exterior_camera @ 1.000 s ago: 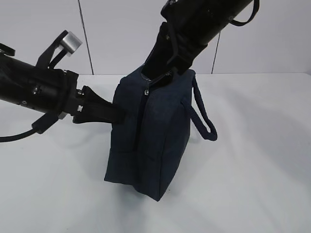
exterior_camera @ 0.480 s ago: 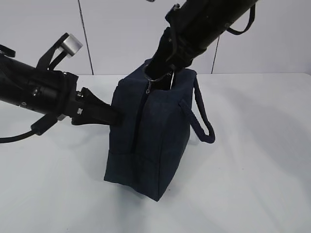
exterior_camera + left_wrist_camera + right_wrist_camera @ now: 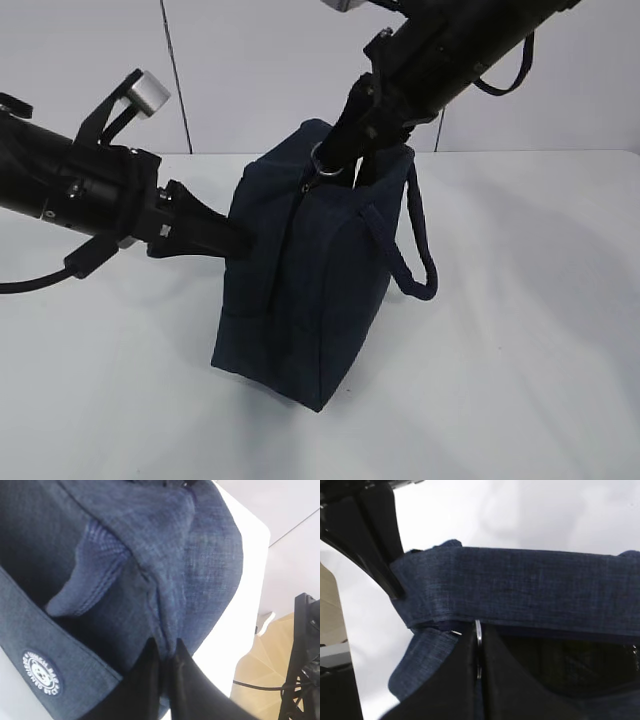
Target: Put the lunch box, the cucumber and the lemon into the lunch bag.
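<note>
Lunch bag [image 3: 300, 290] upright on table [image 3: 520, 330]. Left gripper [image 3: 164, 655] clamped on bag side fabric; right gripper [image 3: 478, 645] pinched on silver ring pull [image 3: 478, 647] at top.

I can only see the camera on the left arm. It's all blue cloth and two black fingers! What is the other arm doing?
Observer: The right gripper is shut on the silver ring pull of the zipper, at the top of the lunch bag.
Operator: Is my arm holding the bag too?
Observer: Yes. From the exterior view, the left gripper pinches the fabric on the bag's side while the bag stands on the white table.
Operator: Is the bag open?
Observer: The right wrist view shows a dark gap below the ring. What is inside is too dark to tell.
</note>
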Tool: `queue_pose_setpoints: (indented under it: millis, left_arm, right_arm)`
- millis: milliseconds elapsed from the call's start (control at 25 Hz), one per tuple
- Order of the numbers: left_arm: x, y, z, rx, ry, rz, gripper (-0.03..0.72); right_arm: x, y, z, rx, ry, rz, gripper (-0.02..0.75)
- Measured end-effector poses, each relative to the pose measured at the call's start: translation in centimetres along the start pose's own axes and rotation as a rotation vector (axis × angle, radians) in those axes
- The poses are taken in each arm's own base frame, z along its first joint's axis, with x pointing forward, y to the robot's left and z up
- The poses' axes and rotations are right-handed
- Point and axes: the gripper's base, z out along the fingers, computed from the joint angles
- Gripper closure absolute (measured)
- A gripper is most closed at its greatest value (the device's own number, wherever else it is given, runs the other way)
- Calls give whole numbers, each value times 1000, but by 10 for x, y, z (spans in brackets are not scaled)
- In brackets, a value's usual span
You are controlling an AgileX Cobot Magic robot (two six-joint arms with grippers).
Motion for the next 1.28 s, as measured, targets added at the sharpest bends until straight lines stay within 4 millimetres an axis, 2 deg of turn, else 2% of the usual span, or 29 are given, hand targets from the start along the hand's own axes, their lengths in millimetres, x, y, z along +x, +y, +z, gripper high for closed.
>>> queue_pose_setpoints:
  millis: [360, 720, 1280]
  left_arm:
    - [0, 3, 0, -36, 0, 4, 691]
    - [-2, 4, 0, -48, -18, -8, 691]
    - [-1, 5, 0, -52, -9, -1, 691]
  right_arm:
    - [-8, 8, -8, -134, -84, -12, 730]
    - [-19, 8, -18, -118, -108, -50, 730]
    - [-18, 4, -19, -69, -69, -79, 730]
